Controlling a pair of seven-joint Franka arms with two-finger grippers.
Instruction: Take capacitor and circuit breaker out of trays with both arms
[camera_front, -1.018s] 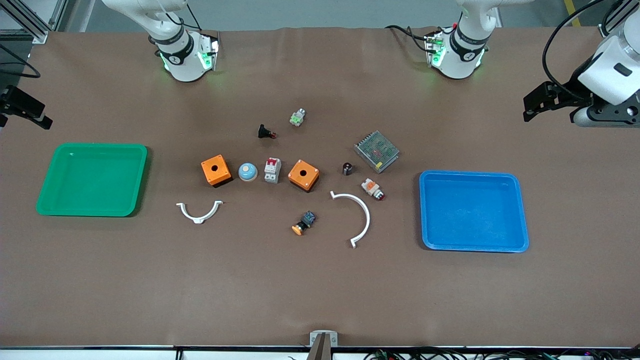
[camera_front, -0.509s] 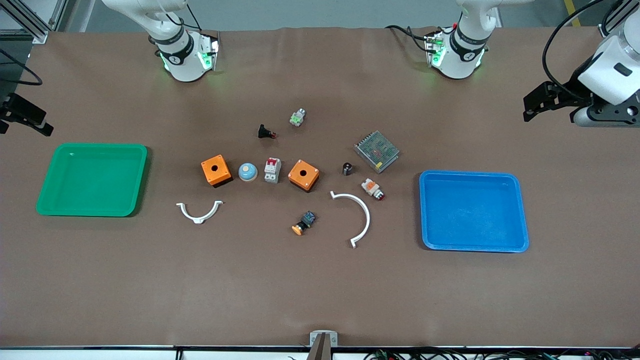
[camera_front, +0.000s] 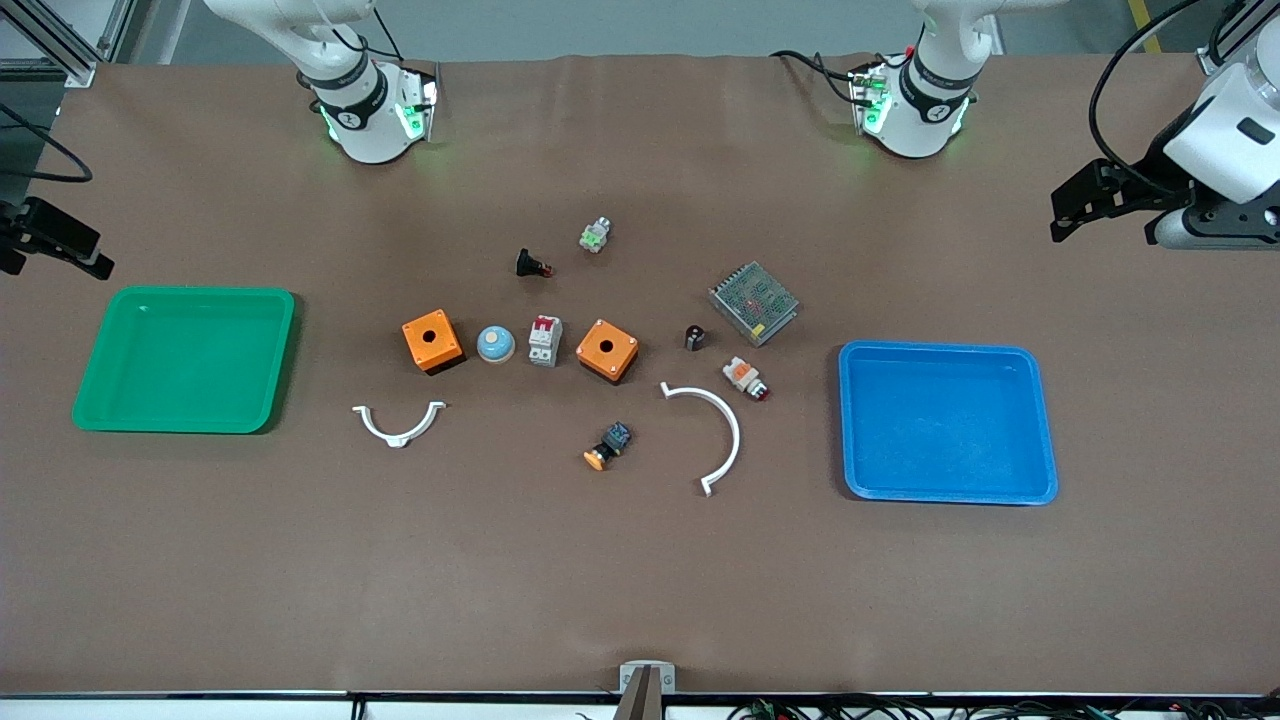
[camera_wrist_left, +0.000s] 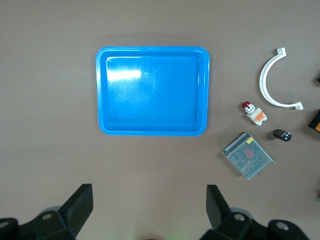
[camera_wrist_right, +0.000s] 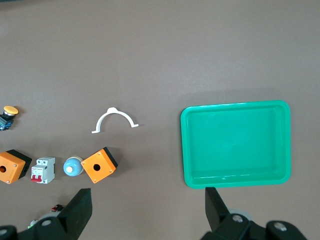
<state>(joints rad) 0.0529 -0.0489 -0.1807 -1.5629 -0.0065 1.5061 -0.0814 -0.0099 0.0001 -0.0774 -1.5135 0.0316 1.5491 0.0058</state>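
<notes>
Left gripper (camera_front: 1062, 212) up over the table edge at the left arm's end, fingers (camera_wrist_left: 80, 205) spread wide with nothing between them. Right gripper (camera_front: 55, 243) likewise high at the right arm's end, just above the table's edge by the green tray (camera_front: 118, 300), fingers (camera_wrist_right: 80, 207) apart and empty. Both arms move slowly. I read the capacitor (camera_front: 695, 337) as a stubby black cylinder on the mat, between the metal mesh box (camera_front: 754, 302) and an orange box (camera_front: 607, 350), apart from both; the white-orange button (camera_front: 745, 377) lies just nearer the front camera. The breaker (camera_front: 545, 340) is a pale grey-white block with red levers at its end toward the bases, lying between the blue dome (camera_front: 495, 344) and that same orange box, close to both. A second orange box (camera_front: 432, 340) lies beside the dome, toward the right arm's end. Green tray holds nothing that I can see. Blue tray (camera_front: 860, 360), toward the left arm's end, also shows only bare floor. Both task parts lie outside the trays.
</notes>
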